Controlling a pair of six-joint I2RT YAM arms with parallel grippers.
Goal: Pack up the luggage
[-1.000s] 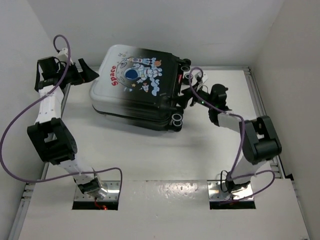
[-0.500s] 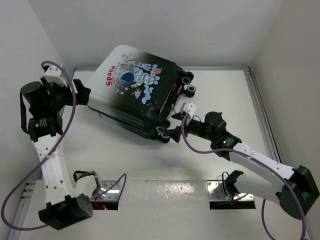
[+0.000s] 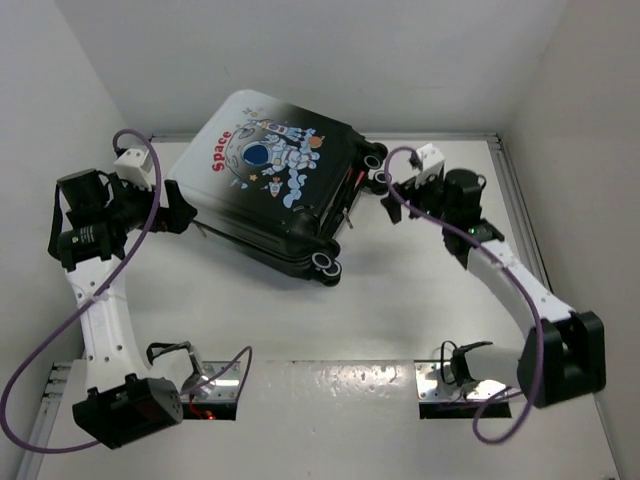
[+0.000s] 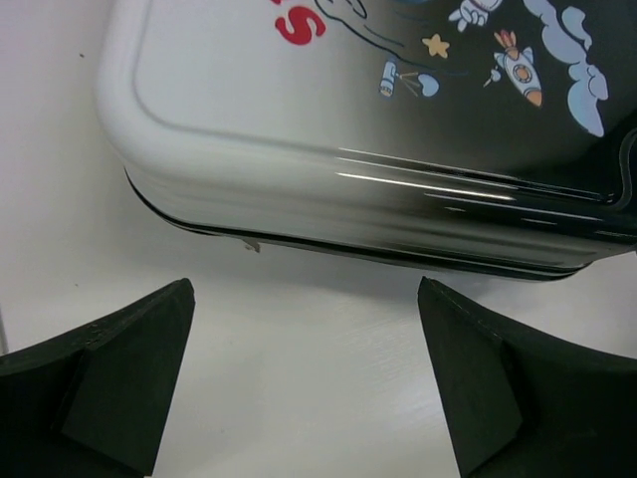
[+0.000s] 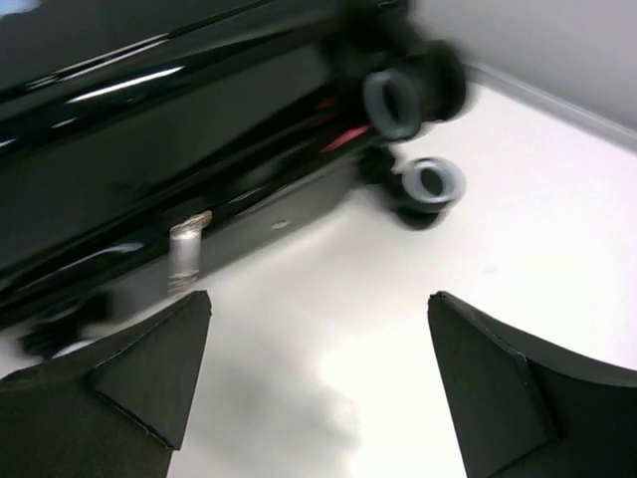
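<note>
Left tool [image 4: 304, 334]: jaws wide apart with nothing between them. It sits just beside the white end of the suitcase [image 4: 398, 129] and does not touch it.
Right tool [image 5: 318, 319]: jaws spread and holding nothing. It points at the black, wheeled end of the suitcase, a little apart from it.
Suitcase place: it lies closed and flat, askew on the far half of the desk [image 3: 420, 300], between the two tools. Its shell fades from white to black.
Hidden or unclear: the underside of the suitcase is out of sight. The right wrist view is blurred, and a small metal-looking piece [image 5: 186, 254] on the seam cannot be identified. In the left wrist view a tiny tab [image 4: 249, 242] hangs under the seam, and what it is cannot be told. The red word there is cut off by the top edge.
Counts: one suitcase and two tools. Four wheels [image 3: 325, 263] show from above, two close together at the near corner and two at the far corner. There are two purple cables [image 3: 60, 335], one along each arm.
Writing: "Space" [image 3: 222, 148] in red, beside a cartoon astronaut [image 3: 265, 152] on the lid.
</note>
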